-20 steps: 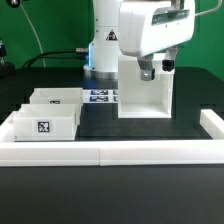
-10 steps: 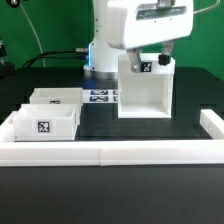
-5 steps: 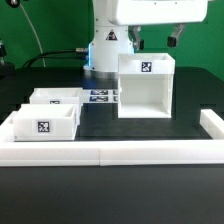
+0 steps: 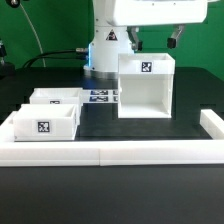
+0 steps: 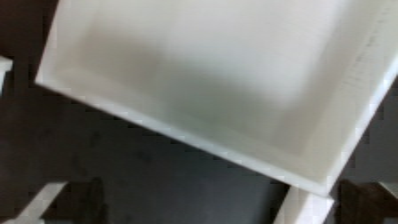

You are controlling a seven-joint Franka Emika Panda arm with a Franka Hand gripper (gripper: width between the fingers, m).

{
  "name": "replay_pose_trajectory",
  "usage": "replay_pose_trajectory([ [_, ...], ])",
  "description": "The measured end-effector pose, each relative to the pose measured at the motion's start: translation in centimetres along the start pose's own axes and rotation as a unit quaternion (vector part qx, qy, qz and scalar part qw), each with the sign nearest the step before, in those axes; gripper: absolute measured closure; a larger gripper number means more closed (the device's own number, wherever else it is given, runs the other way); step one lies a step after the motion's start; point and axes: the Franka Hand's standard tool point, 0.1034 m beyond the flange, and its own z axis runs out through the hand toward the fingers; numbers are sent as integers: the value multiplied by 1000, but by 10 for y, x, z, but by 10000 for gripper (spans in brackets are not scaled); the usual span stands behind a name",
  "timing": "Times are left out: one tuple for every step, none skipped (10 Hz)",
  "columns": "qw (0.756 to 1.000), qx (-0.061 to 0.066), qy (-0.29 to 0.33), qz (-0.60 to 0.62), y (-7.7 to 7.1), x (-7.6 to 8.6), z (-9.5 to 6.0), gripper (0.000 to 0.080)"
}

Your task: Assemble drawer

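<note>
Exterior view: black-and-white square tags (image 4: 146, 66) mark the box case (image 4: 146, 92) standing mid-surface and the front tray (image 4: 45, 122) at the exterior view's left. The tool (image 4: 154, 40) hangs above the box case, fingers spread wide. Wrist view: the box case (image 5: 214, 80) fills most, blurred white.

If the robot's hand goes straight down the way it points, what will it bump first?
Most likely the big white drawer case, which stands right under the open hand. The wrist view looks onto its white surface. Exactly which part would get touched first is hard to tell.
</note>
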Motion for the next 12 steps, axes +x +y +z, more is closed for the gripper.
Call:
replay_pose_trajectory([
  [999,2,-2,52,-10,-11,7,150],
  [997,2,-9,79,-21,-16,12,150],
  [994,8,-13,108,-30,-17,15,150],
  [991,15,-16,130,-38,-18,19,150],
  [991,15,-13,133,-47,-17,22,150],
  [992,15,-13,128,-54,-17,26,150],
  [992,16,-10,124,-57,-18,31,150],
  [992,17,-14,122,-59,-20,39,150],
  [993,17,-19,119,-57,-22,42,150],
  [993,17,-19,116,-54,-22,41,150],
  [993,17,-18,115,-55,-22,41,245],
  [993,17,-18,115,-55,-22,41,245],
])
